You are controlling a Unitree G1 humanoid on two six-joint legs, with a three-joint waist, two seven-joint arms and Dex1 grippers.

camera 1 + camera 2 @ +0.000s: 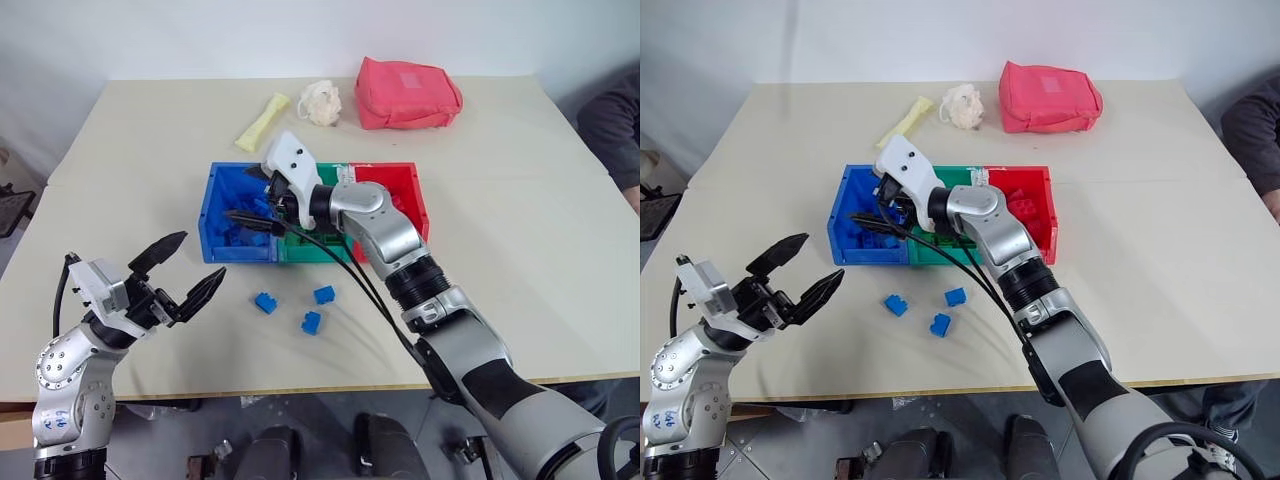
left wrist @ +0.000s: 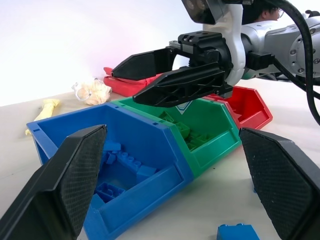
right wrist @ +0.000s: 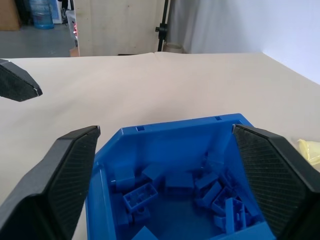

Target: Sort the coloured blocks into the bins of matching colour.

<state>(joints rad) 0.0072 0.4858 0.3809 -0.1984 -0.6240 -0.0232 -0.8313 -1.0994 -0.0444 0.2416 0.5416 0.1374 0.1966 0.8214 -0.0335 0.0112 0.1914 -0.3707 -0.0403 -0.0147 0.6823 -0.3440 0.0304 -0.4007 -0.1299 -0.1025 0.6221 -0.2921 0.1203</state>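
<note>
The bins stand joined at mid-table: blue (image 1: 214, 215), green (image 1: 327, 173) and red (image 1: 404, 171). Several blue blocks (image 3: 165, 187) lie in the blue bin, and green bricks (image 2: 182, 131) lie in the green one. My right gripper (image 1: 264, 198) hovers level over the blue bin, open, with nothing between its fingers (image 3: 60, 180). Three blue blocks lie loose on the table in front of the bins (image 1: 265, 302) (image 1: 324, 295) (image 1: 312, 322). My left gripper (image 1: 203, 255) hangs open and empty at the front left, above the table and left of the loose blocks.
A red fabric pouch (image 1: 408, 92), a white crumpled object (image 1: 322, 100) and a pale yellow packet (image 1: 262, 122) lie at the back of the table (image 1: 520, 260). A person's dark sleeve (image 1: 615, 125) shows at the right edge. The right arm's cables (image 1: 330, 255) hang across the green bin.
</note>
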